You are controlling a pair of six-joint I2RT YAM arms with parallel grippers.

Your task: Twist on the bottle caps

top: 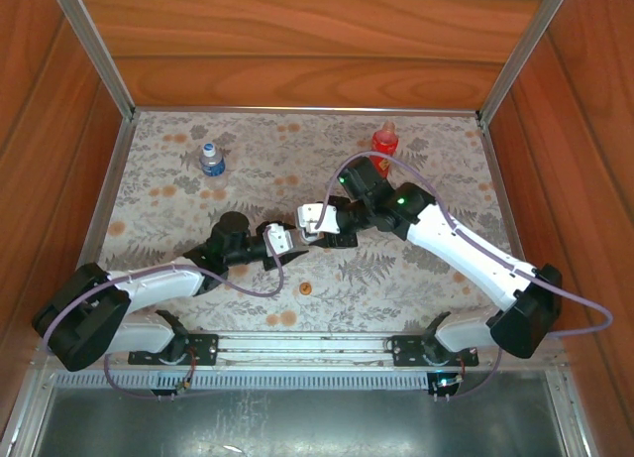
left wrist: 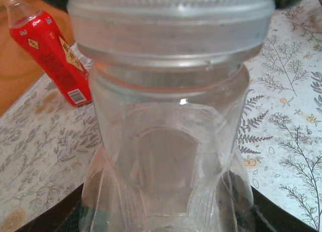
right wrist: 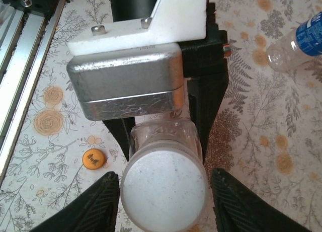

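I had the slim bottle (right wrist: pixel 161 134) off the table (top: pixel 416 279), near its middle, clenched in the left claw (left wrist: pixel 166 219) by its lower body. From above, its long axis ran from about 8 o'clock to 2 o'clock, along the line between the two claws, base toward the left wrist and neck toward the right one. How far it tilted up from level, I could not tell.

The white cap (right wrist: pixel 165 191) sat on the neck, its flat top facing squarely into the right wrist camera. My right claw (right wrist: pixel 164 177) stood released around that cap: one finger at 9 o'clock of it and one at 3 o'clock, each just beside the rim with a thin strip of table showing between.

The orange cap (top: pixel 305 288) lay flat on the table at 6 o'clock of the claws. The blue-label bottle (top: pixel 211 161) stood upright at 11 o'clock, neck up. The red bottle (top: pixel 384 140) stood upright at 1 o'clock, neck up, well apart from it.
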